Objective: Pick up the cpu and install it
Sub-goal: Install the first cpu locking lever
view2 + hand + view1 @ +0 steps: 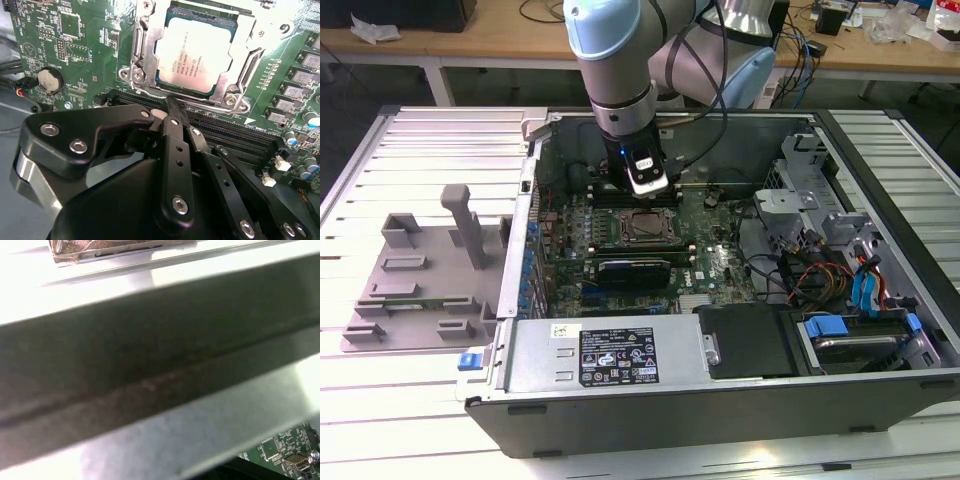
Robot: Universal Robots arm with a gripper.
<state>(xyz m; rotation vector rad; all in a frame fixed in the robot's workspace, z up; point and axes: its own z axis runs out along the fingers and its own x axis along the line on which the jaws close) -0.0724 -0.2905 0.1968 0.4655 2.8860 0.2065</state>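
The open grey metal computer case [880, 330] is lying flat on the slatted counter [380, 420], exposing its green motherboard [75, 60]. The silver-topped square cpu [197, 50] is sitting inside the metal-framed socket [142, 50]. The black end effector [172, 107], pressed together and empty, is hovering beside it, arm pointing down

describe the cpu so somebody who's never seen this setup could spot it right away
Find the open computer case lying on the slatted table, then the green motherboard inside it. Near the board's middle sits a silver metal socket frame, and the cpu lies flat inside that frame, just beyond the gripper. It is the one pale, silver-white square with dark print, unlike the long black slots and small grey chips around it.
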